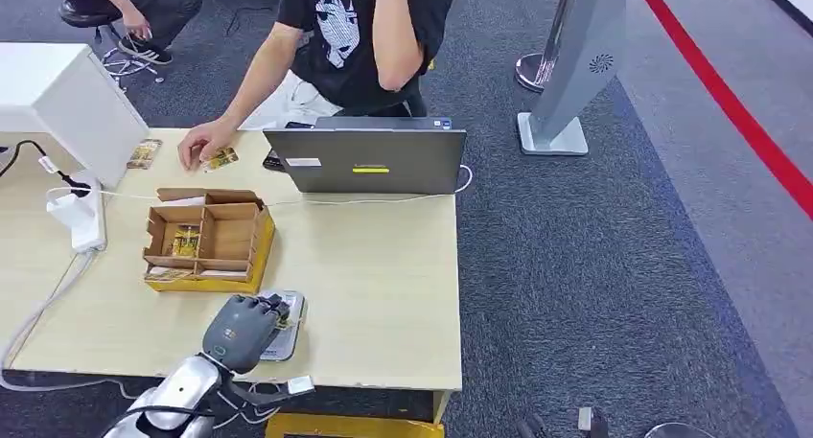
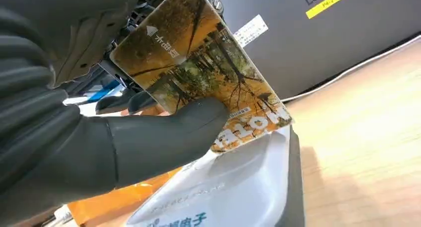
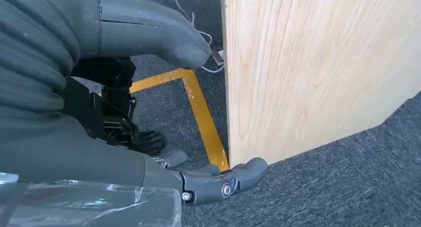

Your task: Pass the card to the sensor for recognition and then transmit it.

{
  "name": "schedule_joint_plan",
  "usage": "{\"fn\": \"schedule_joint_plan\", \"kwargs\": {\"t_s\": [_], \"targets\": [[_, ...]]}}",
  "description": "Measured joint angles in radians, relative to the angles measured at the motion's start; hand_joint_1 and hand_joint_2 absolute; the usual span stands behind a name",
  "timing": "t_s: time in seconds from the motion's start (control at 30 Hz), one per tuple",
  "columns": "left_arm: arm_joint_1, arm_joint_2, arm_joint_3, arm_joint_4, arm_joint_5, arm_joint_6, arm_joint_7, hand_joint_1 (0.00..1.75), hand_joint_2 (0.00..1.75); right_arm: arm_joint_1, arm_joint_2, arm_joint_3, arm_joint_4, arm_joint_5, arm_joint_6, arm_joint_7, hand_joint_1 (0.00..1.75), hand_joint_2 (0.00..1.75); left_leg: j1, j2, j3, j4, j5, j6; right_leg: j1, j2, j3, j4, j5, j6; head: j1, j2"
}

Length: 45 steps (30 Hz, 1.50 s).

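Note:
My left hand [image 1: 244,328] pinches a card [image 2: 198,73] printed with autumn trees between its thumb [image 2: 164,137] and darker fingers. The card is tilted, and its lower edge is right at the white top of the sensor [image 2: 238,187]; I cannot tell whether they touch. In the head view the sensor [image 1: 288,328] is a flat grey-white pad near the table's front edge, partly hidden under my hand. My right hand [image 3: 124,113] hangs beside the table's wooden side panel [image 3: 308,73], its fingers apart, holding nothing.
A cardboard box [image 1: 206,239] with compartments holding cards stands behind the sensor. A person at the far edge has a hand [image 1: 199,146] on a card [image 1: 220,158]; another card [image 1: 144,153] lies nearby. A grey laptop [image 1: 369,155], a white box [image 1: 67,93] and a power strip [image 1: 81,218] are there too.

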Motion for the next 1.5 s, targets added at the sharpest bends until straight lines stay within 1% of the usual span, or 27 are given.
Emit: {"fn": "schedule_joint_plan", "kwargs": {"t_s": [0.2, 0.27, 0.33, 0.4, 0.5, 0.6, 0.73, 0.83, 0.97, 1.07, 1.33, 1.5], "targets": [[-0.039, 0.0, -0.03, 0.042, 0.022, -0.018, -0.008, 1.75, 1.75, -0.001, 0.0, -0.008, 0.0, 0.005, 0.001, 0.0, 0.0, 1.75, 0.0, -0.001, 0.002, 0.0, 0.0, 0.0, 0.0, -0.001, 0.003, 0.0, 0.0, 0.0, 0.0, 0.0], [-0.046, 0.0, -0.037, 0.052, 0.025, -0.011, -0.006, 1.75, 1.75, 0.0, 0.0, -0.011, 0.0, 0.006, 0.001, 0.0, 0.0, 1.75, 0.0, -0.001, 0.002, 0.0, 0.0, 0.0, 0.0, -0.002, 0.003, 0.0, 0.0, 0.0, 0.0, 0.0], [-0.05, -0.003, -0.041, 0.057, 0.019, 0.023, 0.02, 1.75, 1.75, -0.001, 0.0, -0.014, 0.0, 0.008, 0.001, 0.0, 0.0, 1.75, 0.0, -0.001, 0.002, 0.0, 0.0, 0.0, 0.0, -0.002, 0.003, 0.0, 0.0, 0.0, 0.0, 0.0], [-0.053, -0.016, -0.041, 0.057, 0.005, 0.062, 0.049, 1.75, 1.75, 0.0, 0.0, -0.014, 0.0, 0.013, 0.0, 0.0, 0.0, 1.75, 0.0, -0.001, 0.003, 0.0, 0.0, 0.0, 0.0, -0.002, 0.003, 0.0, 0.0, 0.0, 0.0, 0.0], [-0.053, -0.039, -0.037, 0.033, -0.02, 0.092, 0.084, 1.75, 1.75, 0.0, 0.0, -0.017, 0.0, 0.023, 0.0, 0.004, 0.0, 1.75, 0.0, -0.001, 0.002, 0.0, 0.001, 0.0, 0.0, -0.001, 0.002, 0.0, 0.001, 0.001, 0.0, 0.0], [-0.064, -0.059, -0.011, -0.023, -0.022, 0.085, 0.092, 1.75, 1.75, -0.001, 0.0, -0.019, 0.0, 0.031, -0.001, 0.005, 0.0, 1.75, 0.0, -0.001, 0.002, 0.0, 0.001, 0.0, 0.0, -0.001, 0.002, 0.0, 0.001, 0.001, 0.0, 0.0], [-0.09, -0.069, 0.043, -0.06, -0.011, 0.074, 0.082, 1.75, 1.75, -0.001, 0.0, -0.021, 0.0, 0.043, 0.0, 0.007, 0.0, 1.75, 0.0, -0.001, 0.002, 0.0, 0.001, 0.0, 0.0, -0.001, 0.001, 0.0, 0.001, 0.001, 0.0, 0.0], [-0.134, -0.063, 0.091, -0.061, 0.002, 0.062, 0.071, 1.75, 1.75, -0.002, 0.0, -0.021, 0.0, 0.05, 0.0, 0.011, 0.0, 1.75, 0.0, -0.001, 0.002, 0.0, 0.001, 0.0, 0.0, -0.001, 0.002, 0.001, 0.001, 0.001, 0.0, 0.0], [-0.192, -0.049, 0.183, -0.05, 0.016, 0.065, 0.05, 1.75, 1.75, -0.003, 0.0, -0.021, 0.0, 0.06, 0.002, 0.018, 0.0, 1.75, 0.001, -0.001, 0.002, 0.0, 0.001, 0.0, 0.001, -0.001, 0.002, 0.001, 0.001, 0.001, 0.0, 0.0], [-0.218, -0.042, 0.243, -0.043, 0.023, 0.066, 0.041, 1.75, 1.75, -0.004, 0.0, -0.021, 0.0, 0.061, 0.003, 0.019, 0.0, 1.75, 0.001, -0.001, 0.001, 0.0, 0.001, 0.0, 0.0, -0.001, 0.002, 0.001, 0.001, 0.001, 0.0, 0.0], [-0.228, -0.033, 0.296, -0.039, 0.027, 0.066, 0.042, 1.75, 1.75, -0.007, 0.0, -0.021, 0.0, 0.061, 0.007, 0.019, 0.0, 1.75, 0.0, -0.001, 0.001, 0.0, 0.001, 0.0, 0.0, -0.001, 0.001, 0.001, 0.001, 0.001, 0.0, 0.0], [-0.228, -0.022, 0.349, -0.025, 0.042, 0.066, 0.04, 1.75, 1.75, -0.007, 0.0, -0.022, 0.0, 0.063, 0.017, 0.019, 0.0, 1.75, 0.0, -0.001, 0.001, 0.0, 0.001, 0.0, 0.0, -0.001, 0.001, 0.001, 0.001, 0.001, 0.0, 0.0]]}}
